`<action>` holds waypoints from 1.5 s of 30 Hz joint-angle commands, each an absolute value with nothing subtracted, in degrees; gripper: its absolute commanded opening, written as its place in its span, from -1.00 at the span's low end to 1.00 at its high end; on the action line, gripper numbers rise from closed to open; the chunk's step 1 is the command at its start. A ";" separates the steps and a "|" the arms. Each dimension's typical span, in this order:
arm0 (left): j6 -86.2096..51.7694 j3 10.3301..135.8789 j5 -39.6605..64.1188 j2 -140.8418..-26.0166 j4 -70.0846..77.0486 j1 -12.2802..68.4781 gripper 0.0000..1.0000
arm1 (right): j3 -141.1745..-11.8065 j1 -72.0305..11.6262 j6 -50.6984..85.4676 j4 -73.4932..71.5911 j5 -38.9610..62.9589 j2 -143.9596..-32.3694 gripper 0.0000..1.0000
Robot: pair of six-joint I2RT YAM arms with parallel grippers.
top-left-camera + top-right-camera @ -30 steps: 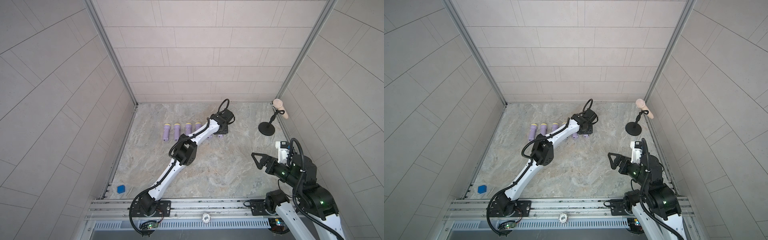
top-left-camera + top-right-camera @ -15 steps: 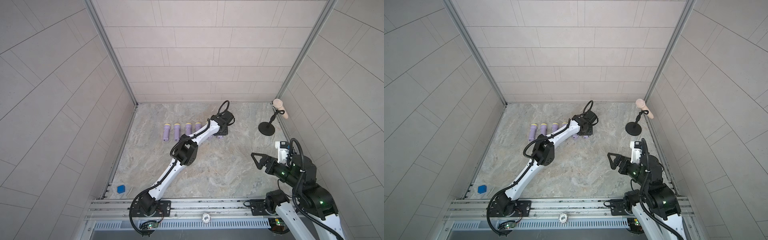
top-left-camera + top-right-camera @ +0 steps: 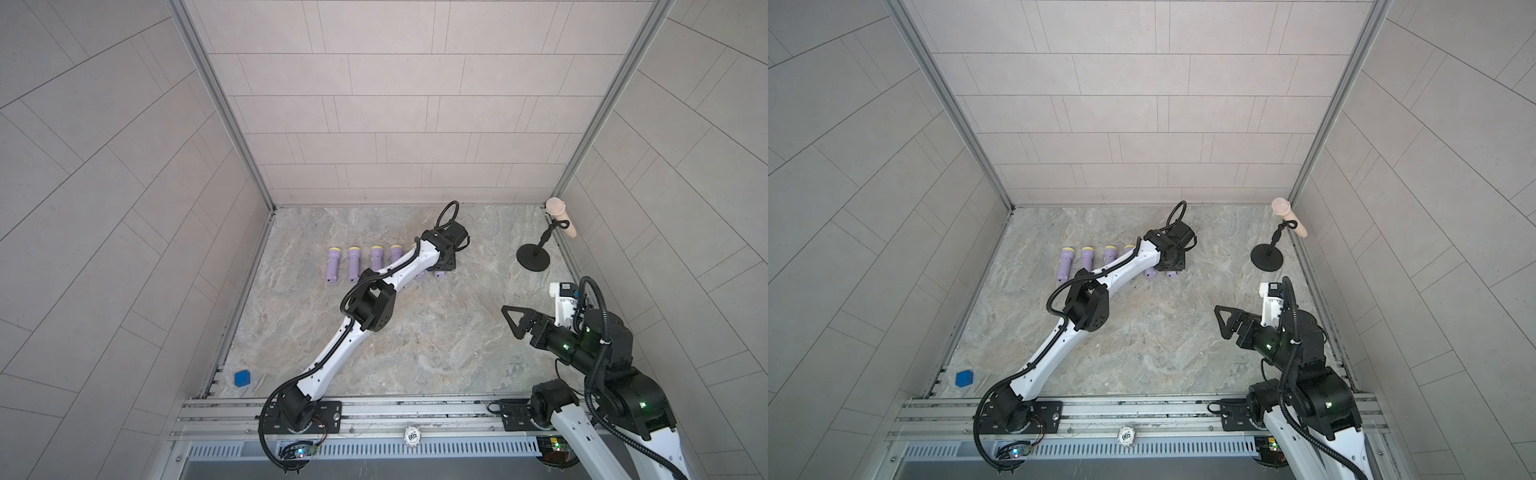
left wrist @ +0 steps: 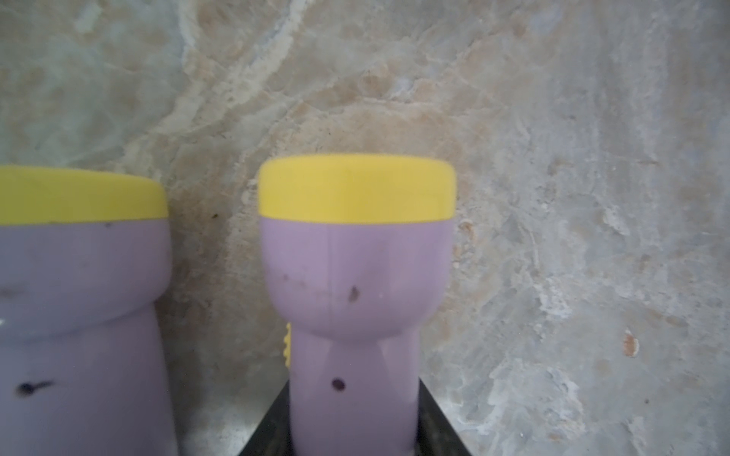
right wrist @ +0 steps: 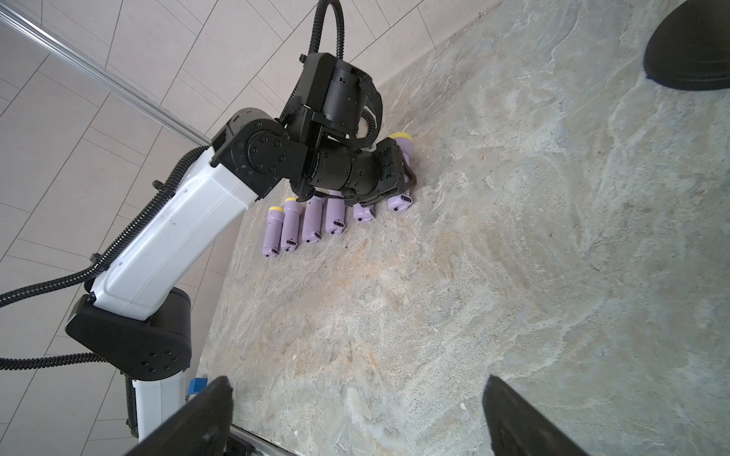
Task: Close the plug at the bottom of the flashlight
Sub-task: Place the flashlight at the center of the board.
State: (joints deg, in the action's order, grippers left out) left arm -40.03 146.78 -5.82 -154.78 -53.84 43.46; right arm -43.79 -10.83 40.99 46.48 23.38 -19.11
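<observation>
At the lower right of both top views the right claw hangs above the marbled desk, released, with its jaws spread wide and nothing between them. Its own wrist view shows the two dark fingers far apart at the bottom edge. At the lower left of the desk lies a small blue block, well apart from everything else. From the bottom left the left arm reaches diagonally up to the middle of the frame. There the left claw is clenched on the flashlight, a lilac one with a yellow head, gripping its slim body from both sides. The flashlight is low at the desk, at the right end of a row, with its tail end pointing toward the bottom of the top views. Whether the plug there is shut cannot be told. Just beside it lies the neighbouring flashlight, parallel to it. Four more flashlights continue the row to the left. Farther off at the upper right stands a black stand carrying a pale cylinder, close to the tiled walls.
</observation>
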 commanded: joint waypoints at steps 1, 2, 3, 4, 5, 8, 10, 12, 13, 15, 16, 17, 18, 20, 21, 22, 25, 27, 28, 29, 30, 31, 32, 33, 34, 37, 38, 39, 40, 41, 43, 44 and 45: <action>-39.71 148.30 -7.25 -155.92 -55.72 43.07 -0.11 | -43.59 -11.06 41.40 45.00 23.71 -18.70 0.99; -39.66 148.35 -7.21 -155.92 -55.81 43.08 -0.08 | -43.57 -11.05 41.39 45.01 23.72 -18.63 1.00; -39.63 148.36 -7.21 -155.92 -55.77 43.07 -0.06 | -43.57 -10.99 41.40 45.01 23.73 -18.63 0.99; -39.64 148.28 -7.29 -155.92 -55.73 43.07 -0.02 | -43.49 -11.01 41.39 45.01 23.73 -18.63 1.00; -39.57 148.33 -7.32 -155.91 -55.81 43.06 0.02 | -43.40 -10.99 41.41 45.02 23.73 -18.68 0.99; -39.50 148.36 -7.37 -156.02 -55.94 43.07 0.06 | -43.28 -10.99 41.49 44.92 23.82 -18.68 1.00; -39.55 148.34 -7.47 -155.92 -55.99 43.07 0.09 | -43.41 -11.01 41.51 44.83 23.82 -18.63 1.00; -39.54 148.41 -7.69 -155.75 -56.03 43.07 0.09 | -43.41 -10.99 41.48 44.83 23.88 -18.64 1.00; -39.53 148.50 -7.63 -155.75 -56.01 43.07 0.10 | -43.37 -11.00 41.49 44.82 23.84 -18.64 0.99; -39.44 148.63 -7.69 -155.57 -56.03 43.07 0.11 | -43.25 -10.99 41.48 44.74 23.82 -18.63 0.99; -39.39 148.78 -7.82 -155.40 -56.06 42.98 0.12 | -43.27 -10.99 41.57 44.65 23.88 -18.63 1.00; -39.38 148.77 -7.82 -155.25 -56.00 42.98 0.13 | -43.25 -11.05 41.57 44.72 23.98 -18.63 0.99; -39.41 148.79 -7.84 -155.13 -55.99 42.97 0.16 | -43.31 -11.01 41.57 44.69 23.92 -18.63 0.99; -39.40 148.84 -7.87 -154.82 -56.02 42.99 0.17 | -43.42 -10.99 41.49 44.77 23.91 -18.68 0.99; -39.40 148.73 -7.82 -154.73 -56.01 42.98 0.18 | -43.50 -11.06 41.46 44.75 23.91 -18.69 0.99; -39.48 148.81 -7.82 -154.52 -56.01 42.98 0.18 | -43.49 -11.04 41.49 44.74 23.85 -18.80 1.00; -39.43 148.80 -7.78 -154.03 -56.13 42.98 0.20 | -43.72 -10.99 41.49 44.56 23.81 -18.90 0.99; -39.53 148.82 -7.83 -153.74 -56.22 42.98 0.22 | -43.83 -11.00 41.48 44.50 23.82 -18.98 1.00; -39.55 148.72 -7.82 -153.53 -56.30 42.98 0.27 | -43.89 -10.99 41.48 44.47 23.81 -19.07 0.99; -39.54 148.75 -8.01 -153.31 -56.27 43.06 0.29 | -44.03 -11.01 41.51 44.49 23.82 -19.11 1.00; -39.55 148.77 -7.91 -153.12 -56.24 43.07 0.29 | -44.03 -11.04 41.48 44.48 23.74 -19.24 0.99; -39.43 148.79 -7.91 -152.91 -56.11 43.07 0.30 | -44.02 -11.00 41.48 44.47 23.73 -19.31 0.99; -39.40 148.80 -8.00 -152.67 -56.00 43.07 0.30 | -44.07 -11.02 41.48 44.51 23.64 -19.38 0.99; -39.39 148.73 -7.87 -152.37 -55.97 43.07 0.32 | -44.16 -11.06 41.53 44.47 23.64 -19.47 1.00; -39.45 148.75 -7.88 -152.15 -55.87 43.08 0.35 | -44.18 -11.09 41.50 44.52 23.56 -19.56 1.00; -39.20 148.75 -8.10 -151.08 -55.48 43.07 0.38 | -44.38 -11.10 41.39 44.52 23.49 -19.68 0.99; -39.07 148.75 -7.91 -150.70 -55.29 43.07 0.39 | -44.30 -11.07 41.39 44.49 23.38 -19.69 1.00; -39.02 148.81 -7.83 -150.37 -55.08 43.13 0.44 | -44.27 -11.08 41.40 44.48 23.38 -19.74 0.99; -39.01 148.81 -7.71 -150.10 -55.02 43.15 0.46 | -44.17 -11.08 41.40 44.39 23.38 -19.76 0.99; -38.85 148.87 -7.78 -149.76 -54.82 43.15 0.49 | -44.18 -11.13 41.51 44.30 23.38 -19.78 1.00; -38.68 148.92 -7.73 -149.04 -54.48 43.11 0.53 | -44.20 -11.08 41.54 44.14 23.38 -19.86 0.99; -38.65 148.96 -7.75 -148.61 -54.28 43.15 0.56 | -44.20 -11.14 41.57 44.06 23.38 -19.86 0.99; -38.50 148.97 -7.81 -148.19 -54.10 43.15 0.57 | -44.27 -11.19 41.57 44.04 23.37 -19.96 0.99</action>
